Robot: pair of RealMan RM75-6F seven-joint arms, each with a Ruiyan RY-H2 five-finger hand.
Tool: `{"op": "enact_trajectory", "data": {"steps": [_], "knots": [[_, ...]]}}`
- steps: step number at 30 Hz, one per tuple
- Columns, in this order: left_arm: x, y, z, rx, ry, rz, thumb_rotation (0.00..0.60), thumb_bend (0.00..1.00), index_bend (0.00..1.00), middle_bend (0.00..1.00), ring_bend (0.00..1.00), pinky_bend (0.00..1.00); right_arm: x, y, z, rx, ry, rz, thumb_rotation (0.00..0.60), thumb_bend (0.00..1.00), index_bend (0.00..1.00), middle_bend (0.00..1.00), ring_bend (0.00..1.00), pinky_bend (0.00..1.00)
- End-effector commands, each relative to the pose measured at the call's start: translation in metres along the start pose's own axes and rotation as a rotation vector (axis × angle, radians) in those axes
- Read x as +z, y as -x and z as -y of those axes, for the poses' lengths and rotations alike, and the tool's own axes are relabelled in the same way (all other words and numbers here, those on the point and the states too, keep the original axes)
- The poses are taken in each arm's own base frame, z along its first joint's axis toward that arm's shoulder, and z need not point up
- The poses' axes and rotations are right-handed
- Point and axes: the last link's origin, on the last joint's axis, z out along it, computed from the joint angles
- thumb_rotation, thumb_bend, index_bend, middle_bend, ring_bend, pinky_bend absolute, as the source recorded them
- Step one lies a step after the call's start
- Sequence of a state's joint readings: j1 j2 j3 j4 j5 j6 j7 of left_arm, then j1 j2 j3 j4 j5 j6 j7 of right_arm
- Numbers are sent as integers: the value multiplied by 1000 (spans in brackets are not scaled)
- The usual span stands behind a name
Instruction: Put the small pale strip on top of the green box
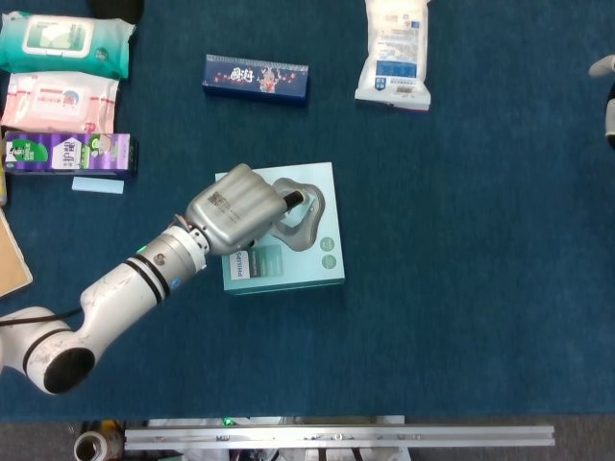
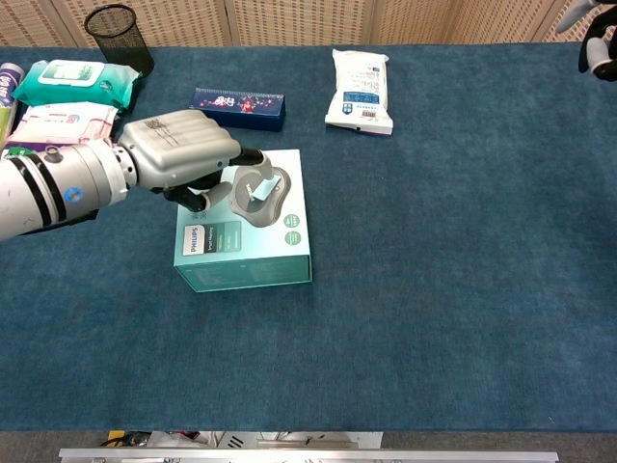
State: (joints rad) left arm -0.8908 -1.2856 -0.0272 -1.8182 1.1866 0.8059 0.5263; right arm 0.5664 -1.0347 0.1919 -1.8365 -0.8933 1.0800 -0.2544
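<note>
Blue carpeted table; perhaps woven panels behind

Head view: straight down on the table from high overhead, far edge at 12 o'clock. Chest view: lower, tilted forward toward 12, nearer the front edge. Shared: the green box and the packets beyond.

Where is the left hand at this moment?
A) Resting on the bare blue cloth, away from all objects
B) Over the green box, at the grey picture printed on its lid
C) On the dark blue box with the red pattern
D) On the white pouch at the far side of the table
B: in both views the left hand is over the green box, its fingertips at the grey picture.
</note>
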Motion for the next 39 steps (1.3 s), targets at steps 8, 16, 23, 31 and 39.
{"op": "enact_trajectory", "data": {"steps": [8,16,23,31,39], "knots": [[8,3,-5,13,1,19,600,809,219,1000,1000,967,-1,-1,-5,5,9,-2,600,586,306,574,595,732],[9,4,-5,19,-6,26,600,808,219,1000,1000,967,-1,-1,-8,10,15,-1,600,585,306,574,595,732],[4,1,-7,15,-4,18,600,808,219,1000,1000,967,-1,-1,-9,11,16,-3,600,585,305,574,595,732],[3,3,-8,22,-2,26,600,808,219,1000,1000,967,-2,-1,-8,12,15,-1,600,585,305,574,595,732],[3,5,-5,29,-15,39,600,807,219,1000,1000,967,-4,-3,-10,15,20,-8,600,585,304,574,595,732]]}}
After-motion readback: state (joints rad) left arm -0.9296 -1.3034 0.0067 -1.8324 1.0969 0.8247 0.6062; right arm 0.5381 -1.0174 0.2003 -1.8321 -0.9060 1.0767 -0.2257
